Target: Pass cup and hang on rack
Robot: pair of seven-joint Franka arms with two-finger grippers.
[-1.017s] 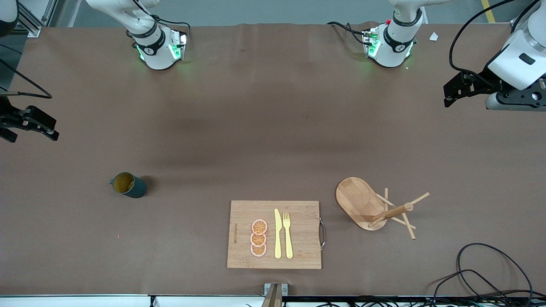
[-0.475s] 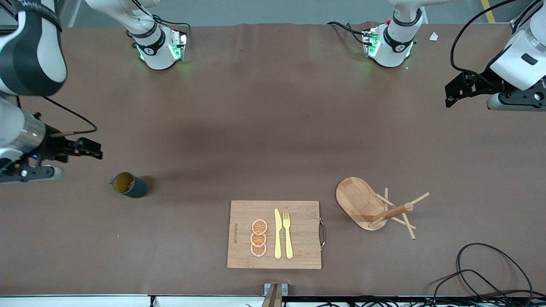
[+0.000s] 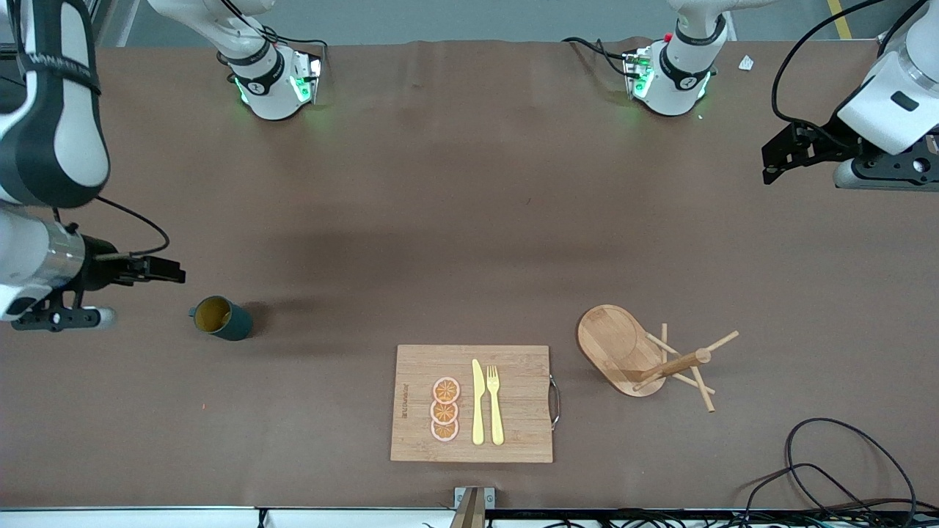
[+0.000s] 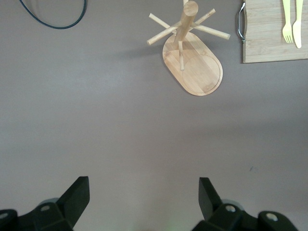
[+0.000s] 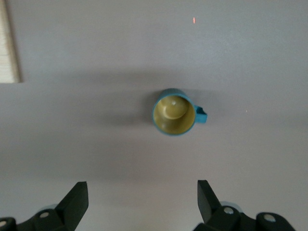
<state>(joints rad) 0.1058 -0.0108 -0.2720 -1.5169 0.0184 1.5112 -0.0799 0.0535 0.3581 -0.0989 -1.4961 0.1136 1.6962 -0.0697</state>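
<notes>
Right pincer (image 3: 170, 269) hung wide open and empty over the worktop (image 3: 469, 220), just beside the upright cup (image 3: 220, 317) at its end. Left pincer (image 3: 770, 158), also open, waited high over its end, well apart from the rack (image 3: 645, 356).

Cutting board (image 5: 8, 43) between cup and rack.

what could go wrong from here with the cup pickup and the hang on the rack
1. The cup stands upright on the table with its small handle at one side; the open right gripper, up beside it, might nudge or tip it when closing.
2. The rack has thin pegs, so the small handle may miss.
3. The open left gripper waits well apart from both, so the pass could misalign.
</notes>
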